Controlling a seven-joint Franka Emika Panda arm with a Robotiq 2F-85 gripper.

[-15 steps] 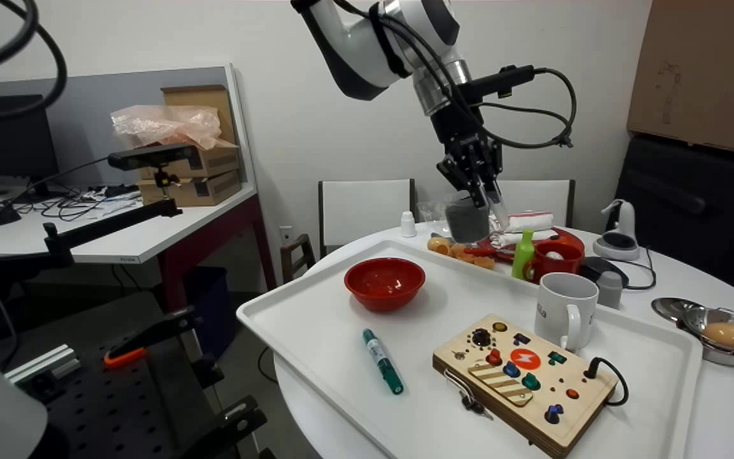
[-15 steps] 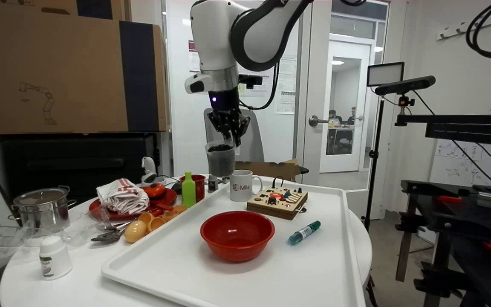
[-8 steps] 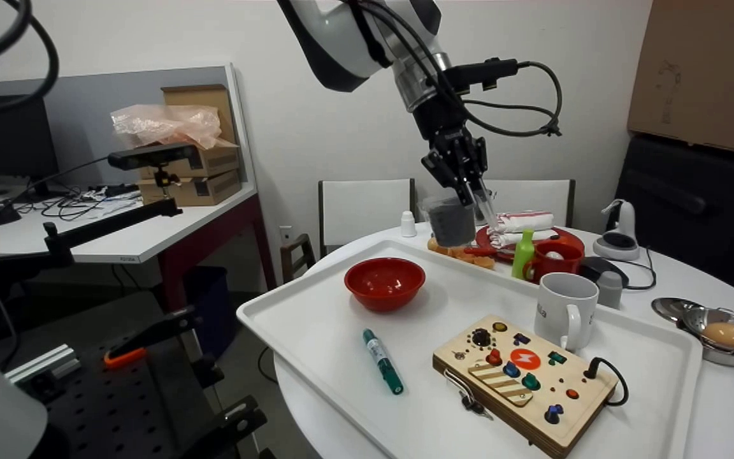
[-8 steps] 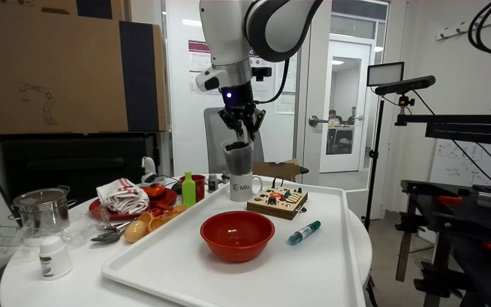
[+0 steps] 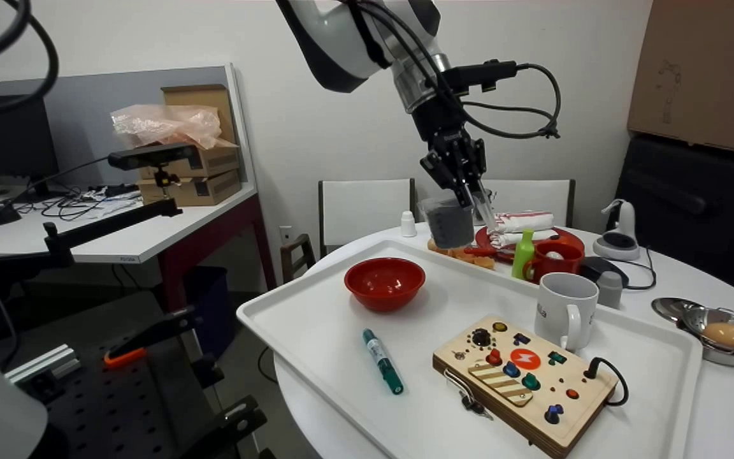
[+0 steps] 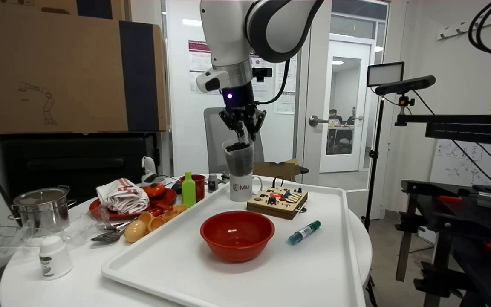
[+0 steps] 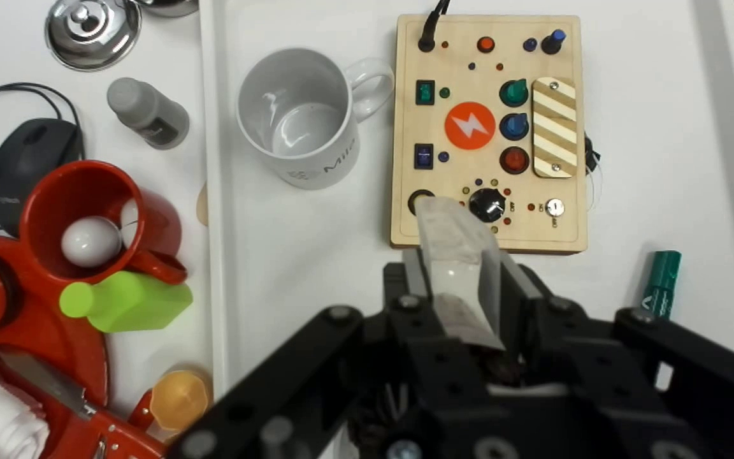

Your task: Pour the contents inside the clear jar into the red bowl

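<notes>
In an exterior view, the red bowl [image 6: 237, 243] sits nearest, unmoved on the white tray [image 6: 305, 273]. Beyond it in midair, the clear jar [image 6: 240, 164] of dark pieces [image 6: 237, 146] has shifted right since a second ago, the gripper [image 6: 246, 135] clamped on its handle [image 7: 451, 236]; it now partly hides the white mug [image 6: 240, 194].

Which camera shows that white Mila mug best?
The wrist view, looking down, unobstructed, into the white Mila mug. Both exterior views show mainly its side; in an exterior view the clear jar partly hides it.
</notes>
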